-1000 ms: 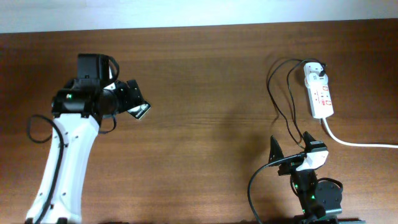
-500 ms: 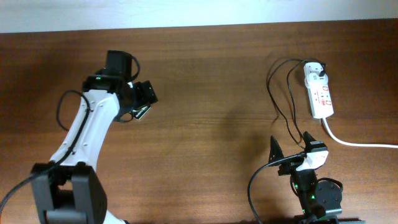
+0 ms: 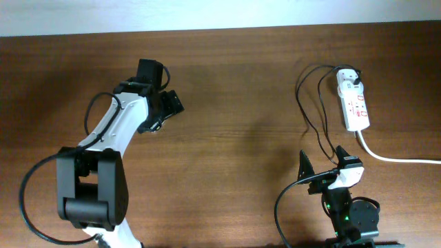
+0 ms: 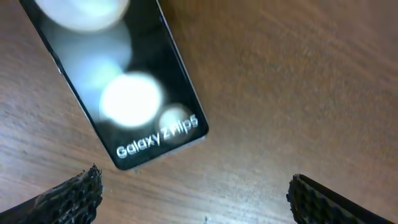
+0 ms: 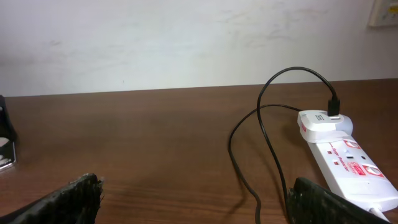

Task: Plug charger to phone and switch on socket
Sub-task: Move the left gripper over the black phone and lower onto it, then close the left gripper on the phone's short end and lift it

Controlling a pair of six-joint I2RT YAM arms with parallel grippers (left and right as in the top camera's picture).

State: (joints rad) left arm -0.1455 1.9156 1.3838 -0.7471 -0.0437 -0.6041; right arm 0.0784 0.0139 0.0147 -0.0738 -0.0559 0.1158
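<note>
Well left of the socket [image 3: 355,103], the left gripper [image 4: 196,190] hovers over the phone [image 4: 124,81], fingers apart like the right gripper's [image 5: 193,199]; grasping the phone looks next, with the charger [image 5: 297,69] untouched.

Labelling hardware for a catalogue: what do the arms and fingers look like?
The left arm has a white link between black joints, a thin black cable looping beside it. The right arm is black with a white section and a green light. The fingers are black and ribbed.

A brown wooden table [image 3: 234,83] meets a plain white wall [image 5: 186,37].
</note>
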